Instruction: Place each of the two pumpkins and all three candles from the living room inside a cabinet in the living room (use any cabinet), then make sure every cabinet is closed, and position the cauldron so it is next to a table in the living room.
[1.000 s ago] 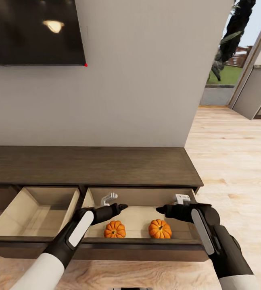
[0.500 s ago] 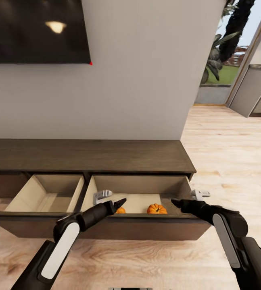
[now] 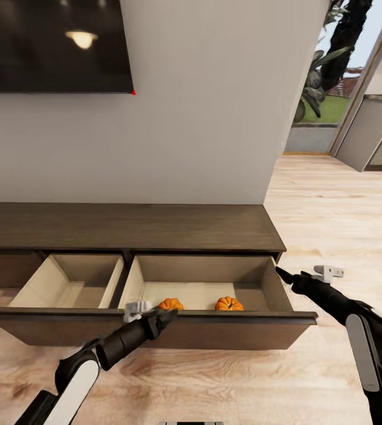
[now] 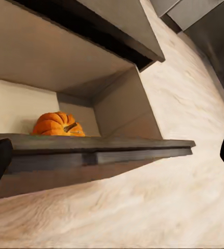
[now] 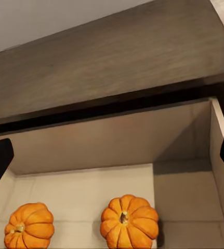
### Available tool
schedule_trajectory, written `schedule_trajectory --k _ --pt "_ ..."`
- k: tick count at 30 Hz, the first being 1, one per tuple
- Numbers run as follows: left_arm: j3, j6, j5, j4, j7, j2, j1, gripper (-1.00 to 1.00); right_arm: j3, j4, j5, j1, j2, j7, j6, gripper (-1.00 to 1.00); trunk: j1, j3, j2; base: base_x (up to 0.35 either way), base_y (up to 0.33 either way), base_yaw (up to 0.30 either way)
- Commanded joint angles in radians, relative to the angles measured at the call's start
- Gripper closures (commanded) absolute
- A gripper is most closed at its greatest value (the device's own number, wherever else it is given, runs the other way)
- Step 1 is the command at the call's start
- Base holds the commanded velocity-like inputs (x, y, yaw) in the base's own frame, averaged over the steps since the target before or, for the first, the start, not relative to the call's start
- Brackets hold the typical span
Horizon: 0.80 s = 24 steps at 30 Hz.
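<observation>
The pumpkins (image 3: 170, 304) (image 3: 229, 303) sit side by side on the pale floor of the cabinet's right drawer (image 3: 226, 324), which stands pulled out with its long front running across my view. My left gripper (image 3: 155, 317), fingers apart with nothing between them, rests right at that front's top edge, the nearer one for pushing it shut. My right gripper (image 3: 285, 276), also open and empty, hangs just beyond the drawer's right end. A second ago both grippers were over the drawer's inside; now both are out, and my head sits farther back.
</observation>
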Motion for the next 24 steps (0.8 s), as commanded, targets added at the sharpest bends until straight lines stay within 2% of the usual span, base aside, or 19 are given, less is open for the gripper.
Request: schedule_trajectory --k 1,2,6,11,13,14,15,16,17,18,19,24 --pt "-0.001 0.002 0.006 -0.001 -0.002 0.011 0.018 -1.00 -0.005 -0.001 -0.003 0.001 0.000 0.007 -0.009 -1.00 0.000 -0.001 0.000 -0.001 0.000 0.000" --pt "-0.001 -0.006 0.005 -0.001 -0.008 0.028 0.051 -1.00 -0.010 -0.001 -0.003 0.003 0.000 0.012 -0.039 -1.00 0.000 -0.001 0.000 0.000 0.000 0.000" --pt "-0.002 -0.048 0.003 -0.003 -0.047 0.056 0.109 -1.00 -0.015 -0.001 -0.002 0.008 0.000 0.017 -0.079 -1.00 0.000 -0.001 0.000 0.000 0.000 0.000" --pt "-0.006 -0.072 -0.006 -0.002 -0.070 0.100 0.155 -1.00 -0.017 -0.001 0.001 0.011 0.001 0.019 -0.097 -1.00 0.000 -0.001 0.000 0.000 0.000 0.000" --pt "-0.002 -0.076 -0.058 -0.002 -0.063 0.106 0.173 -1.00 -0.017 -0.001 0.003 0.010 0.000 0.020 -0.100 -1.00 0.000 -0.001 0.000 0.000 0.000 0.000" --pt "0.001 -0.078 -0.112 0.000 -0.045 0.105 0.185 -1.00 -0.018 -0.001 0.003 0.009 0.000 0.020 -0.100 -1.00 0.000 -0.001 0.000 0.000 0.000 0.000" --pt "0.001 -0.079 -0.138 0.003 -0.028 0.103 0.189 -1.00 -0.018 -0.001 0.004 0.008 0.000 0.021 -0.100 -1.00 0.000 -0.001 0.000 0.000 0.000 0.000" --pt "0.001 -0.085 -0.217 0.024 0.094 0.080 0.200 -1.00 -0.018 -0.001 0.004 0.004 -0.005 0.021 -0.099 -1.00 0.000 -0.001 0.000 0.000 0.000 0.000" --pt "0.001 -0.090 -0.239 0.049 0.153 0.060 0.200 -1.00 -0.019 -0.001 0.004 0.003 -0.015 0.021 -0.098 -1.00 0.000 -0.001 0.000 0.000 0.000 0.000" --pt "0.001 -0.095 -0.246 0.066 0.177 0.049 0.198 -1.00 -0.019 -0.001 0.004 0.003 -0.022 0.021 -0.097 -1.00 0.000 -0.001 0.000 0.000 0.000 0.000" --pt "-0.002 -0.135 -0.270 0.213 0.256 -0.006 0.136 -1.00 -0.019 -0.001 0.004 0.003 -0.055 0.023 -0.094 -1.00 0.000 -0.001 0.000 0.000 0.000 0.000" --pt "-0.004 -0.156 -0.277 0.333 0.279 -0.025 0.067 -1.00 -0.019 -0.001 0.004 0.003 -0.067 0.023 -0.091 -1.00 0.000 -0.001 0.000 0.000 0.000 0.000"
